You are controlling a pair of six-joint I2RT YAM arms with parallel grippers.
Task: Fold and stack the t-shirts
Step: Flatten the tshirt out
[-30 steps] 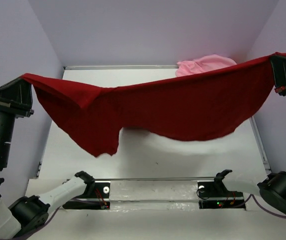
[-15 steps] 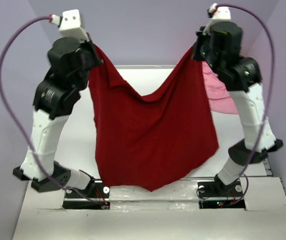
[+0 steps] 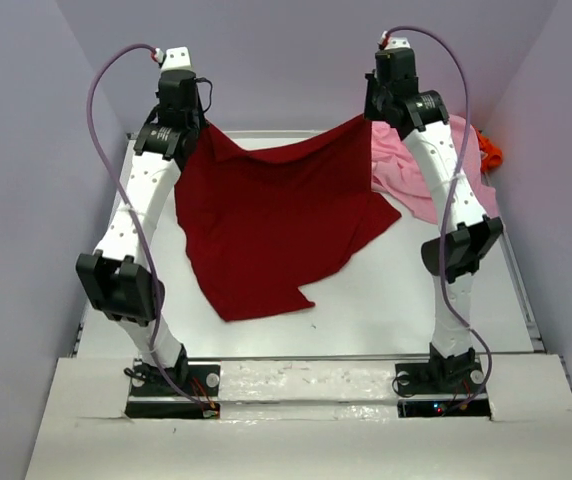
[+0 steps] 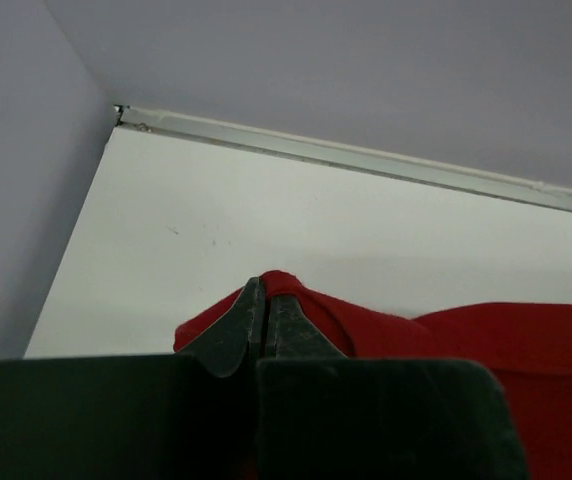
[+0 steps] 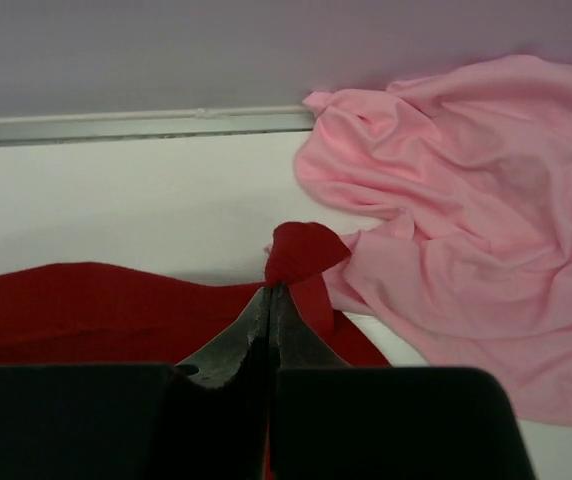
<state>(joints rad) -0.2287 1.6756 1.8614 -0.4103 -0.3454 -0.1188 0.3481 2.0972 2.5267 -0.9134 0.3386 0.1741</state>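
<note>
Here, the dark red t-shirt (image 3: 266, 225) is gripped at two upper corners by the closed left pincer (image 4: 264, 290) and closed right pincer (image 5: 269, 295), its hem laid on the desk (image 3: 406, 290).

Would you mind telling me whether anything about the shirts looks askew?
The dark red t-shirt, pinched at its far corners by the left gripper and right gripper, spreads lopsided, its near hem trailing toward the left. The pink t-shirt and orange t-shirt lie crumpled far right.

We saw a robotics lab cell: lavender walls (image 3: 286, 50) boxed a white table (image 3: 386, 300), left arm (image 3: 131, 215) and right arm (image 3: 456, 190) bolted at its edge (purple cables (image 3: 90, 100)).
</note>
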